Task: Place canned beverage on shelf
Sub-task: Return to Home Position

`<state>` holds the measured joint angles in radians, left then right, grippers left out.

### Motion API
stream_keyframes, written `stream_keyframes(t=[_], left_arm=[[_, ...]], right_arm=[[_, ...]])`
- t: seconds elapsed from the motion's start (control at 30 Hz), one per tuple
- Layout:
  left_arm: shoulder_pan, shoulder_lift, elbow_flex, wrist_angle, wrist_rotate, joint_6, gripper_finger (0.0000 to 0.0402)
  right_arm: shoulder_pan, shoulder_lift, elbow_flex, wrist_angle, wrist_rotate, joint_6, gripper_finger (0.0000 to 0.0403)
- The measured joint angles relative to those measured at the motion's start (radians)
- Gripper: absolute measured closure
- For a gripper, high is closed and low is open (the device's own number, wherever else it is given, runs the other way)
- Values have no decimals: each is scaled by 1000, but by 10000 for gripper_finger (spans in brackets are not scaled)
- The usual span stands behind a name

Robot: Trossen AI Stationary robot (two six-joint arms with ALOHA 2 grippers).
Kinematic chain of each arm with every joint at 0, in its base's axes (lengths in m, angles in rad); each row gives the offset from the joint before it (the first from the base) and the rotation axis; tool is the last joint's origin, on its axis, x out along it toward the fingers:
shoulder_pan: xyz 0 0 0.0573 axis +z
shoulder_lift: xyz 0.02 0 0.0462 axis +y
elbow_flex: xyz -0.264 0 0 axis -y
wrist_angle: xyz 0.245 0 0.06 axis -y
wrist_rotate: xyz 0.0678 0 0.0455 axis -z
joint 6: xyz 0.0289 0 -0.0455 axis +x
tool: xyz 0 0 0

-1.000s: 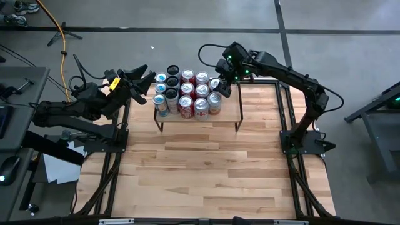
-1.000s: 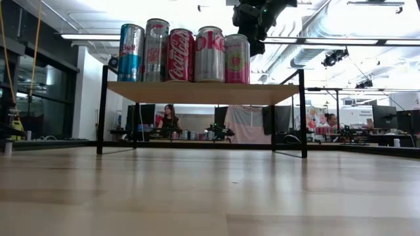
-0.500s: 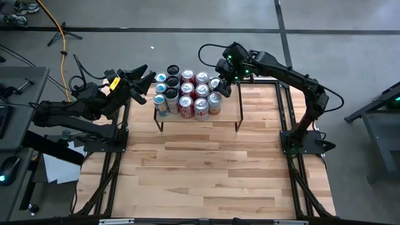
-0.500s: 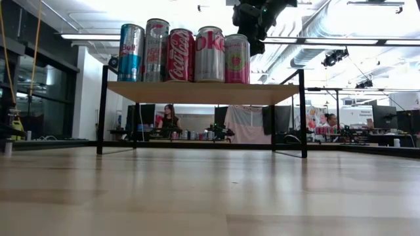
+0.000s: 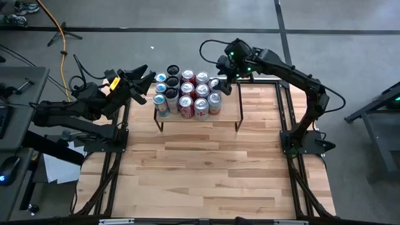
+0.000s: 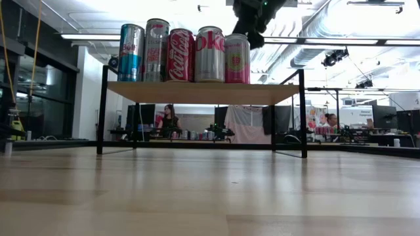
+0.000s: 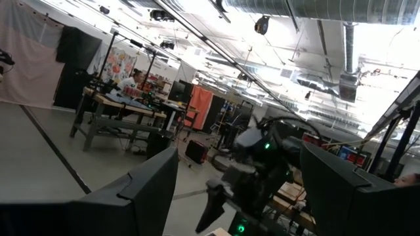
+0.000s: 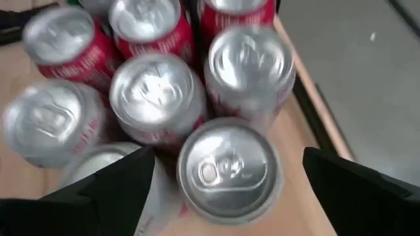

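Several canned beverages stand upright on the shelf, a low wood plank on thin black legs. My right gripper hovers open over the group's far right corner. Its fingers stand wide on either side of the silver top of one can, clear of it. In the high view this gripper is just beside that can, and in the low view it is above and behind the pink can. My left gripper waits open and raised off the shelf's left end.
The shelf's right third is bare plank. The wide wood tabletop spreads toward the near edge. Black frame rails run along both table sides. People and workbenches show in the room beyond.
My right gripper has opened a little wider over the far right can. The can beneath it stays upright on the shelf.
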<state>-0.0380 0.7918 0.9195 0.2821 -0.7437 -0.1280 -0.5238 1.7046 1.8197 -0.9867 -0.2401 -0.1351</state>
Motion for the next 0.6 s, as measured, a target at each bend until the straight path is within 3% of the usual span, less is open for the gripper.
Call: stream_keyframes(t=[0.37,0.6], left_arm=[[0,0,0,-1,21,64,145],[0,0,0,-2,234,174,145]], right_arm=[[-41,-1,320,-187,38,-67,27],[-78,-25,421,-445,-87,-105,27]])
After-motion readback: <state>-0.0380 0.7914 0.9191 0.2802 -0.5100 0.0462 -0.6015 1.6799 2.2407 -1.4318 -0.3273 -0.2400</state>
